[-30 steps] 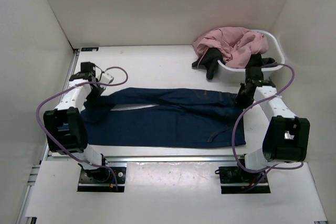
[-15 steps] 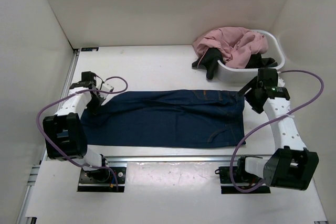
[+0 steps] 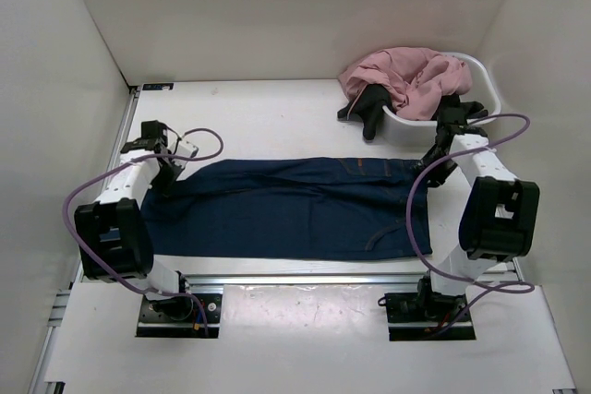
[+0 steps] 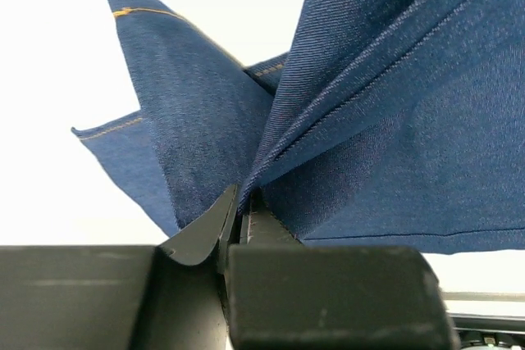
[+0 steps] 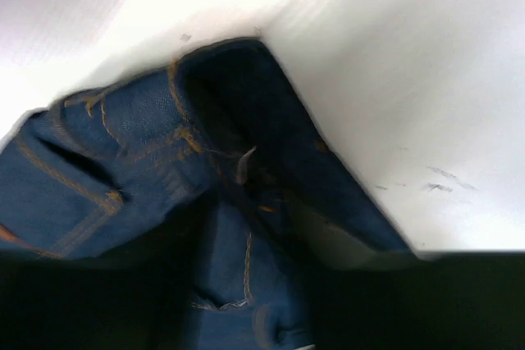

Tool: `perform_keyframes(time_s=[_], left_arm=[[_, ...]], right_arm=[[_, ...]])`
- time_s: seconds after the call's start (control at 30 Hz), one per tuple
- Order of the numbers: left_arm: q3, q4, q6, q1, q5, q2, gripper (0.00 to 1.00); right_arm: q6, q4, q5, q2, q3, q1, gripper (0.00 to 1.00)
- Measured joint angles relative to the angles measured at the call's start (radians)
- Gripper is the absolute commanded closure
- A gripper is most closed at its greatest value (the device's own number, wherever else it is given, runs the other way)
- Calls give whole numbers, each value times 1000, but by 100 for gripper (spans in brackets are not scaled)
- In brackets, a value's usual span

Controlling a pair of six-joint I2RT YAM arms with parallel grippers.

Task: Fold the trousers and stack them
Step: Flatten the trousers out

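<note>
The dark navy jeans (image 3: 295,209) lie stretched flat across the table, leg ends at the left and waistband at the right. My left gripper (image 3: 169,175) is at the far left corner, shut on a fold of a leg end; in the left wrist view the jaws (image 4: 242,206) pinch the denim (image 4: 394,120), which rises from them. My right gripper (image 3: 432,159) is at the far right corner, closing on the waistband; the blurred right wrist view shows orange-stitched denim (image 5: 139,137) bunched between the fingers (image 5: 254,260).
A white basket (image 3: 489,89) stands at the back right, holding a pink garment (image 3: 406,76); a black garment (image 3: 369,108) hangs over its left rim onto the table. White walls enclose the table. A metal rail (image 3: 295,279) runs along the near edge.
The gap between the legs closed. The right arm swung out to the right, then folded back, its gripper staying at the waistband corner. The left gripper shifted slightly toward the near edge.
</note>
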Motion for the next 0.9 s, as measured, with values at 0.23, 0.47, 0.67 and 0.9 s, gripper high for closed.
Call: perform_keyframes(time_s=[0.23,0.47,0.67,0.9], left_arm=[[39,-2,-7,0,-7,2,86],[39,19,-5,36,-50,33,86],[47,53,2,151,-89,122,86],[143,59,1,208,-94,234,86]], right_arm=[[-96,163,-174,-176,-138,-17,100],[-224,336,-651,-320,-270,-164,100],[-262,348,-872,-342,-447,-336,100],[-272,313,-982,-407,-469,-369,100]])
